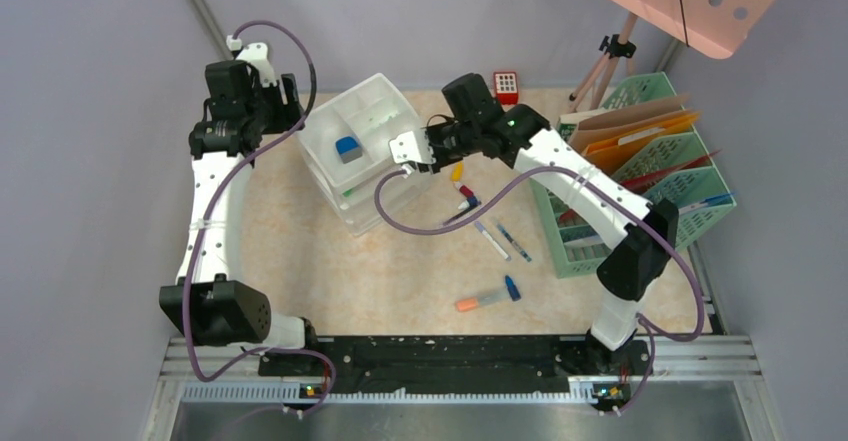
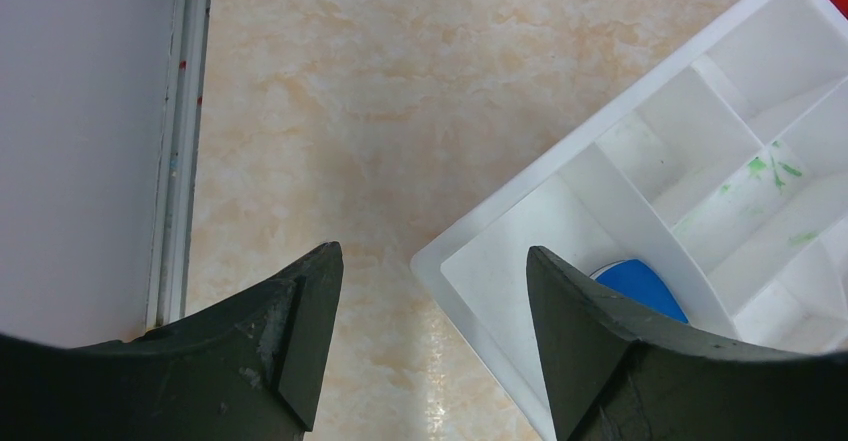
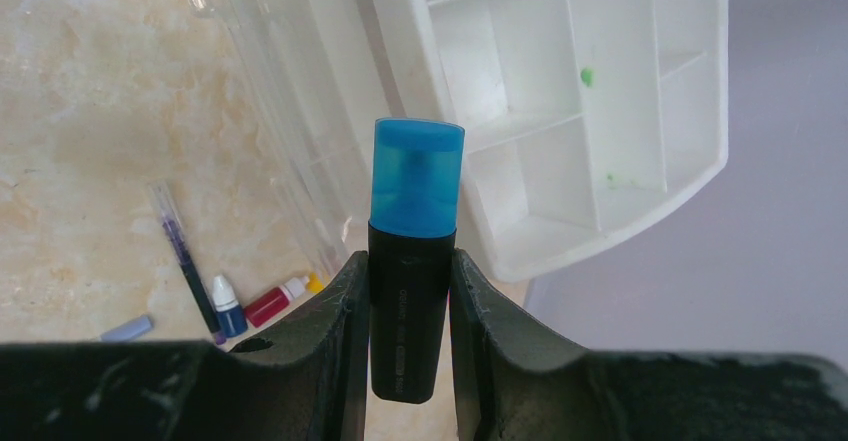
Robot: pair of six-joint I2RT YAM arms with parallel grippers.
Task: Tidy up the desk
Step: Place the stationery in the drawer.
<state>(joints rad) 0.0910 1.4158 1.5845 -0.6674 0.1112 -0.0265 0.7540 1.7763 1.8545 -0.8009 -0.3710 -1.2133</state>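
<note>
Right gripper (image 3: 408, 259) of mine is pinching a blue-capped highlighter (image 3: 417, 176) beside the white tray (image 3: 700, 176).
I'm hanging over the desk (image 3: 90, 111) below; releasing here, it could be clipping the rim and rolling away.

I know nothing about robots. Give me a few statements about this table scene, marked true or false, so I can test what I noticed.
1. The right claw grips a black highlighter with a blue cap. True.
2. The left claw holds a pen. False: it is open and empty.
3. The white plastic compartment tray is completely empty. False: a blue object lies in one compartment.
4. Several pens lie loose on the beige marbled desk. True.
</note>
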